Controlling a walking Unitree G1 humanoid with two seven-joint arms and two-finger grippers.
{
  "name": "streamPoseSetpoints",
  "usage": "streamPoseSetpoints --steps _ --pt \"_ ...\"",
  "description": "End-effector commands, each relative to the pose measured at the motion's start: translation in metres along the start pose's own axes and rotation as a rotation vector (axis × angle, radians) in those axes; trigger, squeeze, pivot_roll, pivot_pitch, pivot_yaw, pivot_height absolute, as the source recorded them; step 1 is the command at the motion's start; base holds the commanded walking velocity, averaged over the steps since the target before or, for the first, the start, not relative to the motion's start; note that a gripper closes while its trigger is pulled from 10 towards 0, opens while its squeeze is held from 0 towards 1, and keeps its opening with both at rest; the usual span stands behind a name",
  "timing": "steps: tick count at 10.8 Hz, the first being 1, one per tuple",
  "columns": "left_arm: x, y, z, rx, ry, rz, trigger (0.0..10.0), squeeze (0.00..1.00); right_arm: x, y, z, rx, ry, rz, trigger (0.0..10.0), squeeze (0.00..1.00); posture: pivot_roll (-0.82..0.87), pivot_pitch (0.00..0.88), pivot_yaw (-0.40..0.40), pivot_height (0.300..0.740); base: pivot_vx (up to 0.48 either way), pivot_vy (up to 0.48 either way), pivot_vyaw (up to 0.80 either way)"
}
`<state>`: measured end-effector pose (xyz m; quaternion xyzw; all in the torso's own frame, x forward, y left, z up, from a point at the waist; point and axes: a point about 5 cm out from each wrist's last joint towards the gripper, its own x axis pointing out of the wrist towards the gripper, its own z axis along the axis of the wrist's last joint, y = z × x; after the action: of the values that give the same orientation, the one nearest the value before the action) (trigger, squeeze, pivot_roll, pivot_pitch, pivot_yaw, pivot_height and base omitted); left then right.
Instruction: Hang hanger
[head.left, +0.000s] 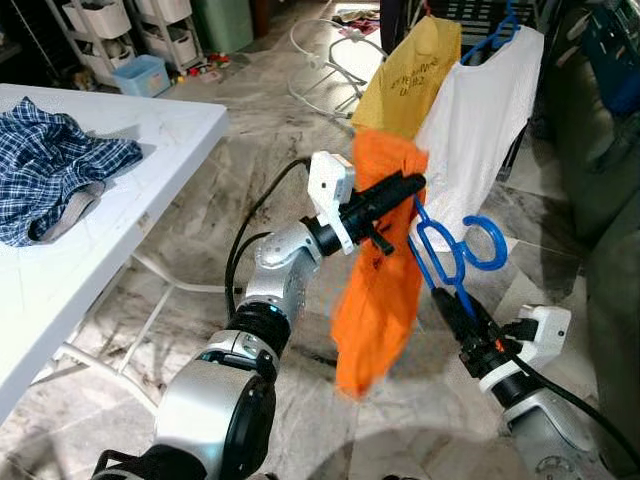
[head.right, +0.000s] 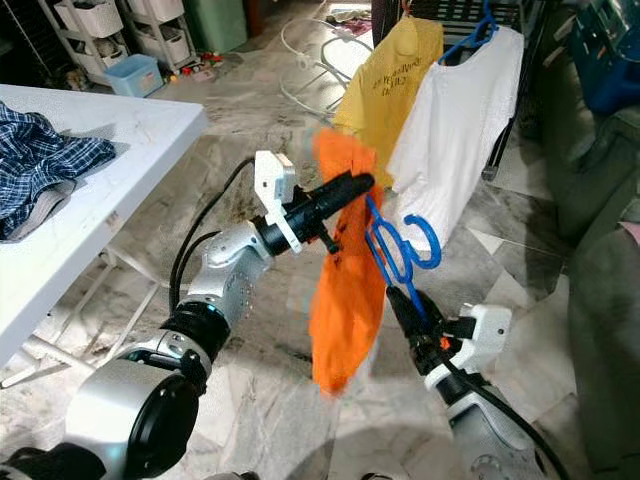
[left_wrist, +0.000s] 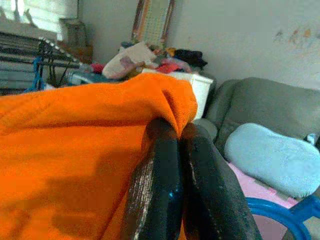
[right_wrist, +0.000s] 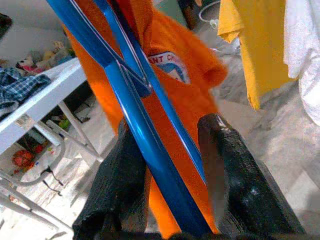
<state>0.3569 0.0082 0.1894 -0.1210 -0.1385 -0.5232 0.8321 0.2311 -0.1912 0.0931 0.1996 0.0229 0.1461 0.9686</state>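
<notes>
An orange shirt (head.left: 380, 290) hangs in the air before me, pinched at its top edge by my left gripper (head.left: 415, 185), which is shut on the cloth (left_wrist: 75, 150). Just right of it stands a blue hanger (head.left: 445, 250), hook curling to the right and upward. My right gripper (head.left: 447, 305) comes up from below and is shut on the hanger's lower bar (right_wrist: 135, 115). The hanger's frame lies against the shirt's right side; whether it sits inside the shirt I cannot tell.
A white folding table (head.left: 60, 270) with a plaid shirt (head.left: 50, 170) stands at the left. Behind, a yellow shirt (head.left: 405, 80) and a white shirt (head.left: 480, 120) hang on a drying rack. A grey sofa (head.left: 600, 150) is on the right, and storage bins (head.left: 140, 75) at the far left.
</notes>
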Motion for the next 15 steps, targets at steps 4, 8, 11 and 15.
streamPoseSetpoints --steps 4,8,11,15 --pt "0.001 -0.019 -0.024 -0.070 0.043 -0.059 0.0 0.00 0.003 -0.005 -0.011 -0.020 0.039 -0.074 0.0 0.00 -0.09 0.078 0.040 0.740 0.000 0.000 0.00" --pt "0.001 -0.019 -0.024 -0.070 0.043 -0.059 0.0 0.00 0.003 -0.005 -0.011 -0.020 0.039 -0.074 0.0 0.00 -0.09 0.078 0.040 0.740 0.000 0.000 0.00" --pt "0.001 -0.019 -0.024 -0.070 0.043 -0.059 0.0 0.00 0.003 -0.005 -0.011 -0.020 0.039 -0.074 0.0 0.00 -0.09 0.078 0.040 0.740 0.000 0.000 0.00" --pt "-0.048 -0.026 -0.072 0.023 0.348 -0.140 0.0 0.00 -0.004 -0.013 -0.012 -0.081 0.176 -0.064 0.0 0.00 -0.11 0.046 0.003 0.740 0.000 0.000 0.00"
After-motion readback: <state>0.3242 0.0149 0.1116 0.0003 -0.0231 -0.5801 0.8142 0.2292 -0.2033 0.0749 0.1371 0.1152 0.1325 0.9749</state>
